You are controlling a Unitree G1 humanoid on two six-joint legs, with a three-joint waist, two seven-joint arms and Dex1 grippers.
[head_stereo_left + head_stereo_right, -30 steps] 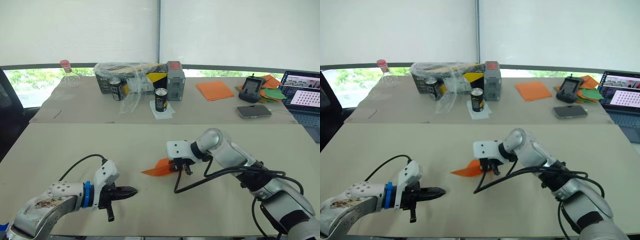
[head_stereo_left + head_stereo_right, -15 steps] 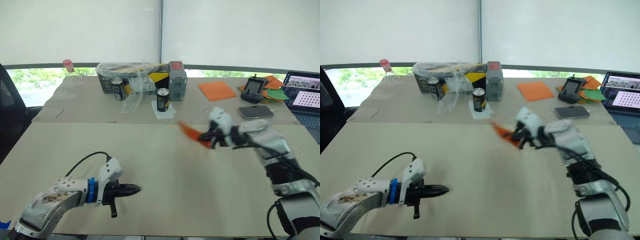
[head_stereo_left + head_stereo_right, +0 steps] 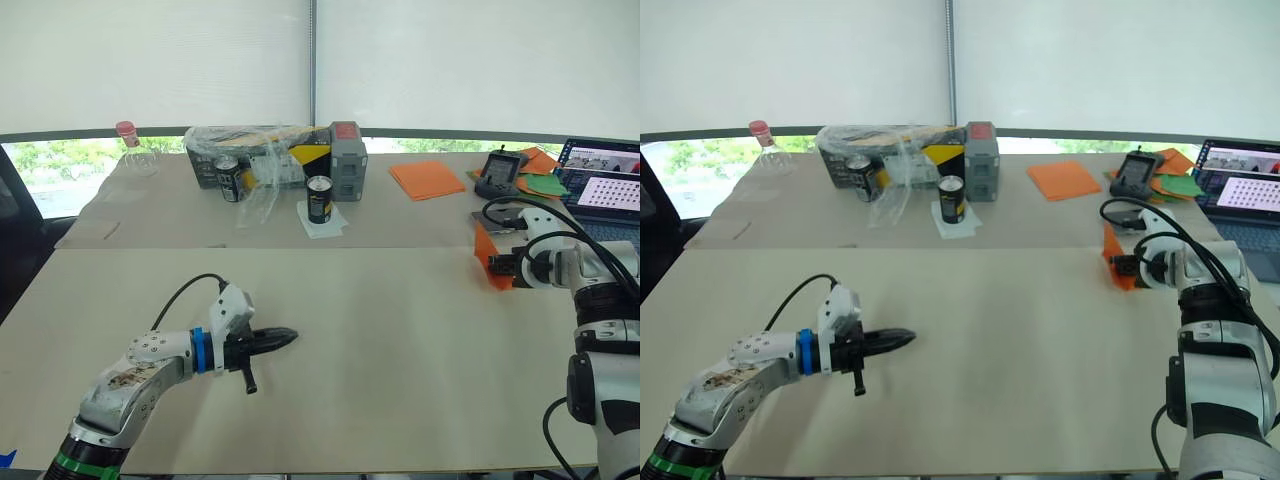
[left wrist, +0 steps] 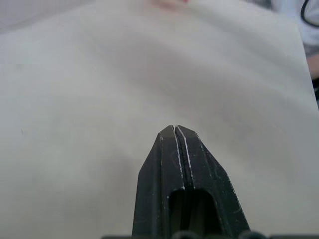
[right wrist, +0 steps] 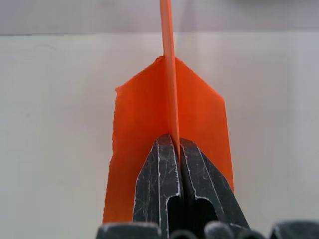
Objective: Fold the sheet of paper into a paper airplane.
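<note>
The sheet of paper is a folded bright-orange paper airplane (image 3: pixel 487 256), a pointed wedge of creased layers held above the table's right side. My right gripper (image 3: pixel 503 266) is shut on its central fold, and in the right wrist view the wings (image 5: pixel 144 119) spread to both sides of the black fingers (image 5: pixel 159 199). My left gripper (image 3: pixel 288 337) hovers low over the bare front-left of the table, shut and holding nothing, with its fingertips (image 4: pixel 173 132) pressed together.
On the far table stand a plastic-wrapped box (image 3: pixel 262 156), a grey box (image 3: pixel 349 148), two cans (image 3: pixel 321 199), a bottle (image 3: pixel 133 148), an orange paper stack (image 3: pixel 428 180), a controller (image 3: pixel 494 175), an orange-and-green paper pile (image 3: pixel 542 182) and a laptop (image 3: pixel 605 190).
My right arm has swung from the table's middle out to the far right, carrying the folded orange paper with it. The left gripper has crept slightly right and stays shut.
</note>
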